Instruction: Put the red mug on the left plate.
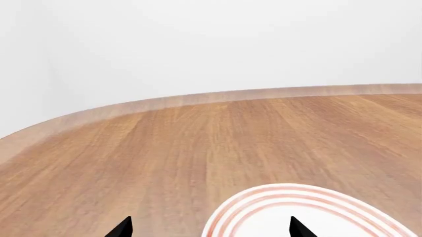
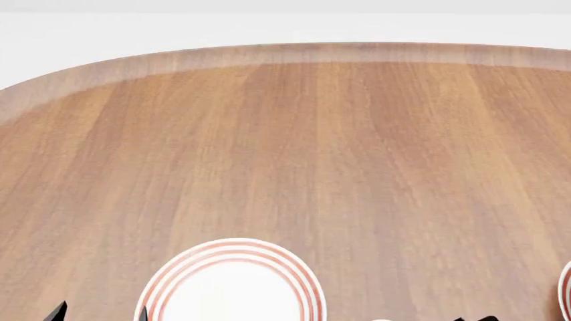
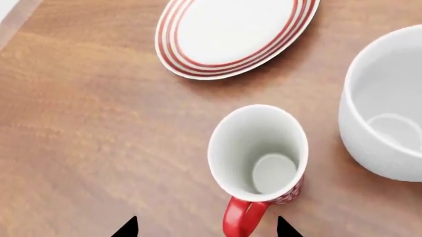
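Observation:
The red mug (image 3: pixel 258 153) stands upright on the wooden table, white inside, with its red handle (image 3: pixel 240 217) pointing toward my right gripper (image 3: pixel 205 229). That gripper is open and empty, and the handle lies between its two fingertips, nearer one of them. The left plate (image 2: pixel 232 284), white with thin red rings, lies at the near left in the head view and also shows in the left wrist view (image 1: pixel 310 212). My left gripper (image 1: pixel 211 232) is open and empty, low beside the plate's left rim, also in the head view (image 2: pixel 100 313). The mug is out of the head view.
A larger plain white mug (image 3: pixel 389 108) stands close beside the red mug. A ringed plate (image 3: pixel 234 34) lies beyond the red mug; I cannot tell which of the two it is. The second plate's rim (image 2: pixel 565 291) shows at the head view's right edge. The wooden table (image 2: pixel 295 147) stretches far.

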Tool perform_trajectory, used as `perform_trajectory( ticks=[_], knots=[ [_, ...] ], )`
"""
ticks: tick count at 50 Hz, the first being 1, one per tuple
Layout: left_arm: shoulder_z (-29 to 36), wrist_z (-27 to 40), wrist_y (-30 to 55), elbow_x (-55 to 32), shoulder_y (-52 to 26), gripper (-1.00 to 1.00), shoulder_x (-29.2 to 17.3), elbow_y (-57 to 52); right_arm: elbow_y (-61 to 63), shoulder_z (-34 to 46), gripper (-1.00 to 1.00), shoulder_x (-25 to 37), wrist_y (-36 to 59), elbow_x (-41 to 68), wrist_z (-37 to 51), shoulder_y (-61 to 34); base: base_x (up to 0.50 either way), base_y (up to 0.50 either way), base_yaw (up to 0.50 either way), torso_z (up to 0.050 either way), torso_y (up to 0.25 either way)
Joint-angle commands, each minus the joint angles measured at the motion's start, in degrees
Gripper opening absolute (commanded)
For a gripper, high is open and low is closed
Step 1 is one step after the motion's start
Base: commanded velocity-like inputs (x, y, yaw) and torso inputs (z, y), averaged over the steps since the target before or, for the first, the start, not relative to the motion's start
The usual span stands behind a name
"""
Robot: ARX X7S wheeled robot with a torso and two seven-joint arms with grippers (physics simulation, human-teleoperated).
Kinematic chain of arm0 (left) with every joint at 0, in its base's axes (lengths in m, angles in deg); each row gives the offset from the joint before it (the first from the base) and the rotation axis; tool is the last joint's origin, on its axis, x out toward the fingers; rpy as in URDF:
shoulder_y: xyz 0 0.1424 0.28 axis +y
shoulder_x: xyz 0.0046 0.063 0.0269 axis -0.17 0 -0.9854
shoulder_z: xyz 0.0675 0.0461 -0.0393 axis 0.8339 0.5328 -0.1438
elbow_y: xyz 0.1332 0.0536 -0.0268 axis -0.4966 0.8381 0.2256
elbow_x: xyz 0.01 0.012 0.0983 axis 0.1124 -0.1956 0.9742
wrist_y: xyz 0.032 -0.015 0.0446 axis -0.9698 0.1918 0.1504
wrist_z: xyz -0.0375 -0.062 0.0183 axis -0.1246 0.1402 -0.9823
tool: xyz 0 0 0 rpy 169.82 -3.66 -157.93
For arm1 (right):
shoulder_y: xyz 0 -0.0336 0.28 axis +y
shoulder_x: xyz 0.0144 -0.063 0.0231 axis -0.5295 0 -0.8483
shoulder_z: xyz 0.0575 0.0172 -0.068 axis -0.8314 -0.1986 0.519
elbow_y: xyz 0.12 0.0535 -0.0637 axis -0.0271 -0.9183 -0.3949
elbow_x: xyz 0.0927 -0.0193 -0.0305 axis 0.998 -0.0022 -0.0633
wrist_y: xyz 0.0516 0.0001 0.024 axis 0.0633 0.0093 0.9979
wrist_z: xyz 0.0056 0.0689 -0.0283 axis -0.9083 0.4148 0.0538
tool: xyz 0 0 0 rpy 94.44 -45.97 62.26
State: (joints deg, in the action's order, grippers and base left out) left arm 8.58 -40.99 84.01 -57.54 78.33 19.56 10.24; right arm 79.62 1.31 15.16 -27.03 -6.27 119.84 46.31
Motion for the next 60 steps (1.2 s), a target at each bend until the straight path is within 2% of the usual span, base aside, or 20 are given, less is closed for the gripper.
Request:
perform_trajectory(
  ticks=[1,9,18,60],
  knots=[
    [0.3,0.2,-0.1,-0.2,-0.1,1.00,-0.2,0.1,-0.5,1.0,1.00,0.5,-1.1,0.3,0.0,0.4,0.00,0.00,0.00,0.000,0.000],
    [0.4,0.4,-0.1,-0.3,-0.1,1.00,-0.3,0.1,-0.6,1.5,1.00,0.9,-1.7,0.7,0.3,0.6,0.00,0.00,0.00,0.000,0.000],
    [0.6,0.4,-0.3,-0.6,-0.4,1.00,-0.4,0.5,-8.1,2.8,1.00,1.1,-4.2,-2.1,-1.5,-1.2,0.00,0.00,0.00,0.000,0.000],
    [1.6,1.2,-0.8,-1.2,-0.8,1.00,-1.1,0.9,-15.5,5.8,1.00,2.1,-8.4,-1.9,-4.2,-2.9,0.00,0.00,0.00,0.000,0.000]
  ],
)
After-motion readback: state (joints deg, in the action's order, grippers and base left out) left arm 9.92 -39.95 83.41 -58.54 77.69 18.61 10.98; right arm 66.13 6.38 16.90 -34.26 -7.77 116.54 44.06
